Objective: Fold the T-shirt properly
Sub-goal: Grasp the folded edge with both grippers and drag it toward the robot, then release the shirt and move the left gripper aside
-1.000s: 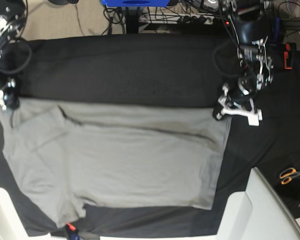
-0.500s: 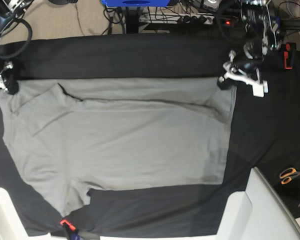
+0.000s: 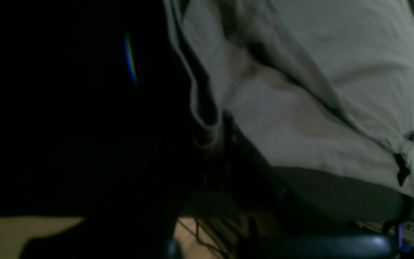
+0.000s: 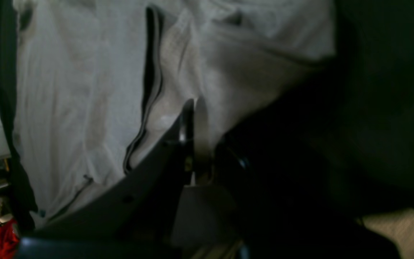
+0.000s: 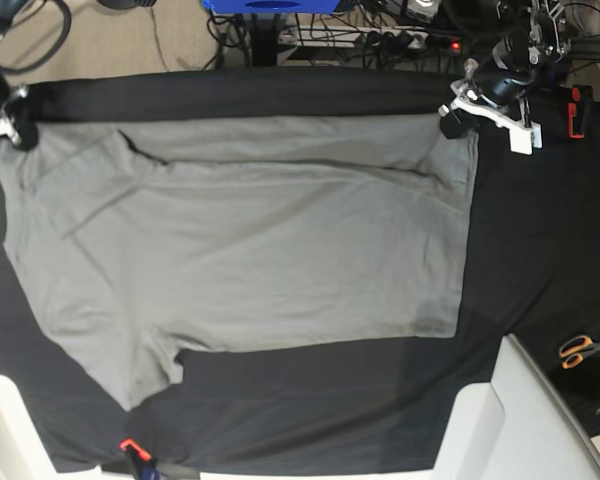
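Grey T-shirt (image 5: 250,240) spread flat, far edge folded over.

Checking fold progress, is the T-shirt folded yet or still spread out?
Mostly spread out. The T-shirt lies flat across the black table cloth; only its far edge is doubled over, pinched by the left gripper and right gripper.

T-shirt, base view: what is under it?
The T-shirt lies spread on a black cloth, which shows around it on most sides. Whether anything else lies beneath the shirt cannot be seen; the fabric covers it.
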Controlling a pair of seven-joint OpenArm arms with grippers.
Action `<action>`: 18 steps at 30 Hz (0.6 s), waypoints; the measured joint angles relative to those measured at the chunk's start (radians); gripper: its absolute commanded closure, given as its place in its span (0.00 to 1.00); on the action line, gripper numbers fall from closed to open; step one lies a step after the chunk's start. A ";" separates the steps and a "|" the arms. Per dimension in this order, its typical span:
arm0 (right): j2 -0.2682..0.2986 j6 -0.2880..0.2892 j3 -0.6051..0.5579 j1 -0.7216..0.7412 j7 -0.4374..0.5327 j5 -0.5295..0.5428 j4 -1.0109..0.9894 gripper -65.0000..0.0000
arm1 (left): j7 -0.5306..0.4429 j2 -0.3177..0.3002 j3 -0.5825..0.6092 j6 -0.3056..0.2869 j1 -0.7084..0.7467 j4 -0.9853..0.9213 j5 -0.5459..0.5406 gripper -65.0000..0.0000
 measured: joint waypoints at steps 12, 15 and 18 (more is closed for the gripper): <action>-0.003 0.000 -0.002 -0.074 -0.017 0.046 0.042 1.00 | 0.008 0.006 -0.087 -0.005 0.071 0.024 -0.003 1.00; -0.002 0.000 -0.004 -0.077 -0.018 0.046 0.042 1.00 | 0.008 0.008 -0.087 -0.005 0.080 0.023 0.000 1.00; -0.003 0.000 -0.007 -0.076 -0.016 0.046 0.042 1.00 | 0.008 0.006 -0.087 -0.005 0.074 0.019 0.000 1.00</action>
